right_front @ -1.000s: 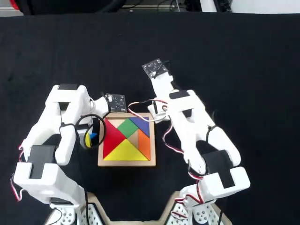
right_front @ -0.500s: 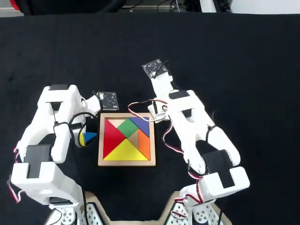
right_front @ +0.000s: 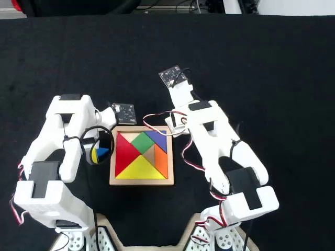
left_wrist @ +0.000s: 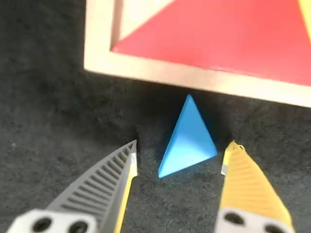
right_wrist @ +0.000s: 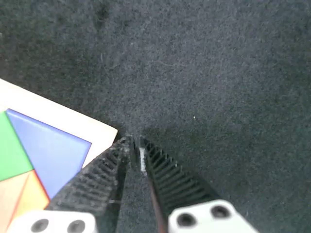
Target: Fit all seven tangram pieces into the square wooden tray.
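Observation:
The square wooden tray (right_front: 141, 181) lies between the arms and holds red, green, violet-blue, orange and yellow pieces, with a small bare wood patch (right_front: 149, 155) in the middle. A small blue triangle (left_wrist: 188, 138) lies flat on the black cloth just outside the tray's wall (left_wrist: 194, 82), beside the large red piece (left_wrist: 233, 39). My left gripper (left_wrist: 183, 145) is open, one finger on each side of the triangle. In the high view it sits at the tray's left side (right_front: 99, 152). My right gripper (right_wrist: 133, 145) is shut on nothing at the tray's corner (right_wrist: 104, 131).
Black cloth covers the whole table. Both white arms flank the tray closely, with cables looping near its far edge. The far half of the table holds nothing but cloth. The arm bases stand at the near edge.
The left arm swung outward from the tray, then came back a little toward it, the blue triangle staying between its fingers. The right arm has kept still.

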### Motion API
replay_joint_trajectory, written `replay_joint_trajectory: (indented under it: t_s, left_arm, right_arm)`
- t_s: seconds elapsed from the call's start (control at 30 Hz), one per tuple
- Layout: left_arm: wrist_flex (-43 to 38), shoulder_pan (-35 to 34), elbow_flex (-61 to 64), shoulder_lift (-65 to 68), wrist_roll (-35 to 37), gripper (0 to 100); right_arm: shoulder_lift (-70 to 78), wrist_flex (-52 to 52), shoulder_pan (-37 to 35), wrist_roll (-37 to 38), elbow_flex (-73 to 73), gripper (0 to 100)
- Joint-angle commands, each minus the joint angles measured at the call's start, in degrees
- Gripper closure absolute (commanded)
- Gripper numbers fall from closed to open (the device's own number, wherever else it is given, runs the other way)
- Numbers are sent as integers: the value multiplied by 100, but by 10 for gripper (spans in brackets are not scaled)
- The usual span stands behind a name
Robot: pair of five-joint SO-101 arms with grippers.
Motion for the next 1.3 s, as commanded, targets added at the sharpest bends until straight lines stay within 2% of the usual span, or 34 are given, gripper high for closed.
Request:
replay_joint_trajectory:
  t_s: [0.0, 0.43, 0.7, 0.97, 1.03, 1.27]
  left_arm:
    - [-44, 84, -224, 264, -1820, 722]
    - [510, 48, -919, 791, -1776, 723]
    - [510, 48, -919, 791, -1785, 876]
    - [527, 119, -910, 747, -1749, 872]
    - [563, 198, -963, 738, -1547, 873]
    - [1714, 426, -1833, 9, -1125, 873]
  right_arm:
    - [-4, -35, 97, 44, -286, 985]
    - [4, -35, 97, 44, -277, 985]
    - [4, -35, 97, 44, -277, 985]
    - [4, -35, 88, 44, -277, 985]
    - [-4, -35, 88, 44, -277, 985]
    - [-31, -35, 97, 44, -277, 985]
